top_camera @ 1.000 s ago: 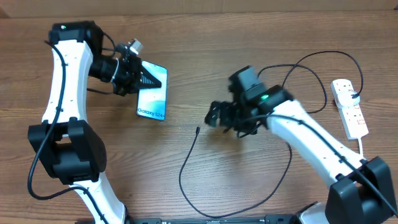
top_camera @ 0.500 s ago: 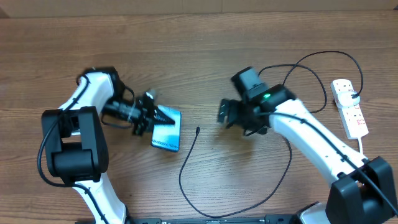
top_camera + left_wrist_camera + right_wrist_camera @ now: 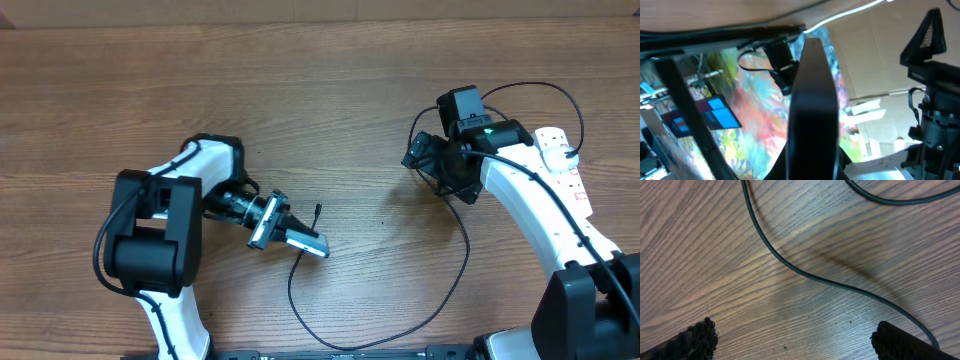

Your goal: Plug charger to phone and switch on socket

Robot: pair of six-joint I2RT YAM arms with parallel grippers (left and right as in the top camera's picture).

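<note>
Presumably readying phone (image 3: 312, 246) for charger (image 3: 292, 275) plug.
Gripping phone on edge in left end effector (image 3: 283, 228), just beside the plug; holding right end effector (image 3: 418, 158) open, well apart from it. Next, likely: pinch plug, line up with port.

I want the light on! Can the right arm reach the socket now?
Probably yes: the socket lies close beside it, the right gripper is open and empty, and nothing stands between.
</note>
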